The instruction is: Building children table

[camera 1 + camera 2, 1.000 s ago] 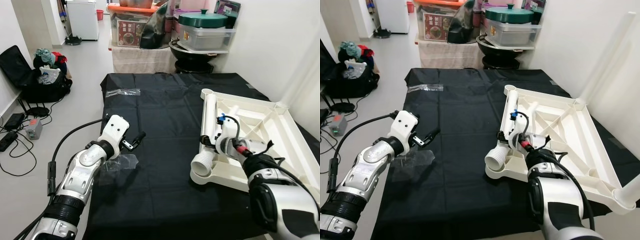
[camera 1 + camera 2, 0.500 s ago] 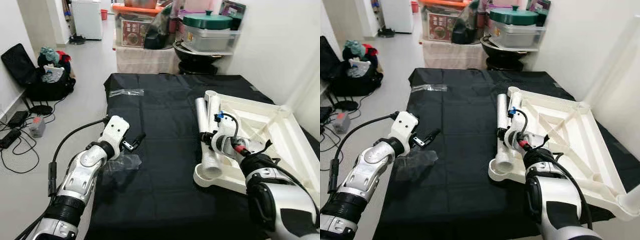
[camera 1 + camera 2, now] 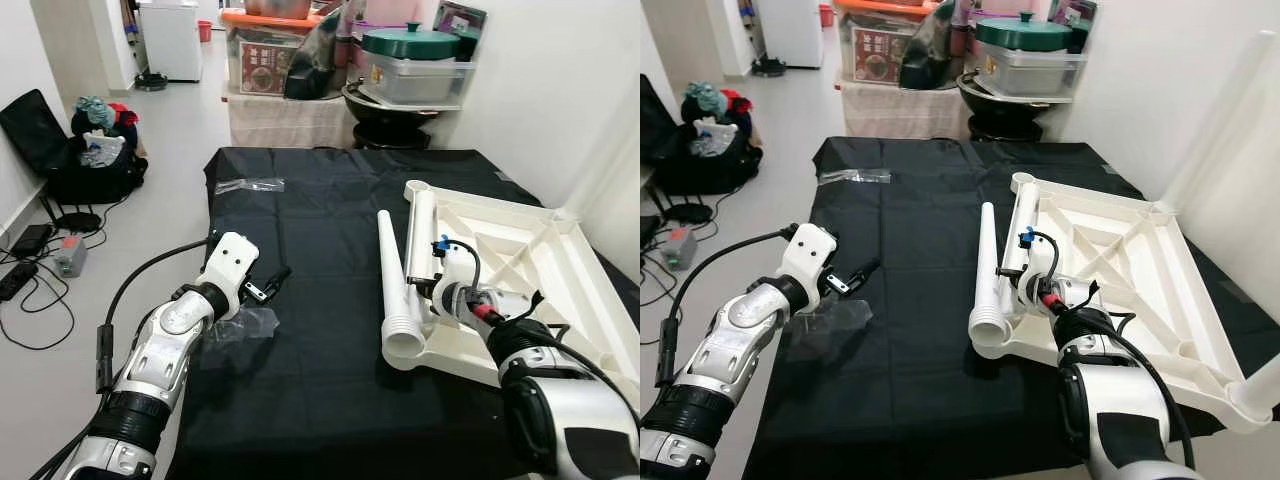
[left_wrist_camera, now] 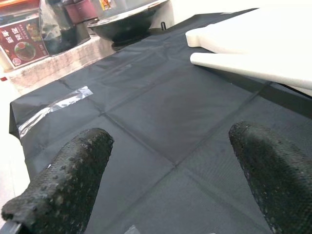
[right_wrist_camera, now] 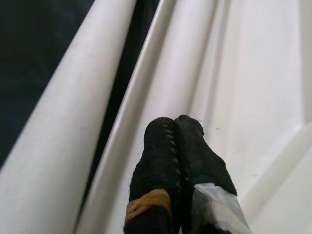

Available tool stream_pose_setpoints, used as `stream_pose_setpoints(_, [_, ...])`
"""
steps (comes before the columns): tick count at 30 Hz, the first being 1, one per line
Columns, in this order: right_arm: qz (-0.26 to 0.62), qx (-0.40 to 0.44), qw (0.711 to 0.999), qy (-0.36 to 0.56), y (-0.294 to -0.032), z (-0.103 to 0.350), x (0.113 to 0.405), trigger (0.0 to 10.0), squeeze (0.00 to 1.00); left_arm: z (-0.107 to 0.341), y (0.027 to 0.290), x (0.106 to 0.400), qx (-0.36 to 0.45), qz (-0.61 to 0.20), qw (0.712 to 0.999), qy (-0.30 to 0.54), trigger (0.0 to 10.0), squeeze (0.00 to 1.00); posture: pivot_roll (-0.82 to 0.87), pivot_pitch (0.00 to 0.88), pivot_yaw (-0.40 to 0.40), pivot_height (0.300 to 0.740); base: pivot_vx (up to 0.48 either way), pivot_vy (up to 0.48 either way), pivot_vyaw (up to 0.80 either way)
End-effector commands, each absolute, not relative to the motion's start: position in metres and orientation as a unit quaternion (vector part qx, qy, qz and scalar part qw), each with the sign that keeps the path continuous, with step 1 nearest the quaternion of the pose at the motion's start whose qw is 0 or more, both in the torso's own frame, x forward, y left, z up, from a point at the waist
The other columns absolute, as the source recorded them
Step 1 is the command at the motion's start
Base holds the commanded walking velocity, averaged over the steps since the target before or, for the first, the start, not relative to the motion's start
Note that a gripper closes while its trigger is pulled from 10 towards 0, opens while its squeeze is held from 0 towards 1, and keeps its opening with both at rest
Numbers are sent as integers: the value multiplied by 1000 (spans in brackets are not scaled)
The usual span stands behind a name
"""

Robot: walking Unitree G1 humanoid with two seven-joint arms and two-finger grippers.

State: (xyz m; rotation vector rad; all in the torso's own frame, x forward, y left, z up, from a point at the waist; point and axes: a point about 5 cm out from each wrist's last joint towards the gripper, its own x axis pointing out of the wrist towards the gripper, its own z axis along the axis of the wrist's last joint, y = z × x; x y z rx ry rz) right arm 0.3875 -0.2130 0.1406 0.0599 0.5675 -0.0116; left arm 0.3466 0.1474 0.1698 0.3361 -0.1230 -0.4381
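Observation:
A white plastic table top [image 3: 520,250] lies upside down on the black cloth [image 3: 320,230], on my right. A loose white table leg [image 3: 392,280] lies on the cloth just left of its rim, with the wide ribbed end [image 3: 985,330] nearest me. My right gripper [image 5: 174,124] is shut and holds nothing, its tips over a second white leg lying inside the rim. My left gripper [image 3: 270,283] hovers open over the left side of the cloth, its fingers [image 4: 73,175] wide apart, above a clear plastic bag [image 3: 240,325].
Another white leg [image 3: 1230,110] stands upright at the table top's far right corner. A clear plastic strip [image 3: 247,185] lies at the cloth's far left. Boxes and a green-lidded pot [image 3: 405,40] stand behind. A black bag [image 3: 85,160] and cables [image 3: 30,290] lie on the floor at left.
The loose leg has moved off the table top's rim to the left and now lies angled on the cloth. The camera shifted slightly. The left arm has stayed where it was.

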Motion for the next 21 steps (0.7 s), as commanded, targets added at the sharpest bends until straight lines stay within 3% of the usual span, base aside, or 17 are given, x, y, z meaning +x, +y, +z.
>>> stream_pose_setpoints(1, [-3,8,963,269,-213,141,387,10000,1000,162,149,346,174,-216,960,-42,10000,0,36,0,-105,740,0,0,0])
stream_pose_setpoints(11, [-4,8,971,241,-208,160,396,10000,1000,162,151,347,176,-212,961,-40,10000,0,42,0,-108,740,0,0,0])
stream_pose_setpoints(21, [-18,25,985,169,-207,214,410,10000,1000,159,150,346,174,-210,961,-36,10000,0,29,0,-110,740,0,0,0])
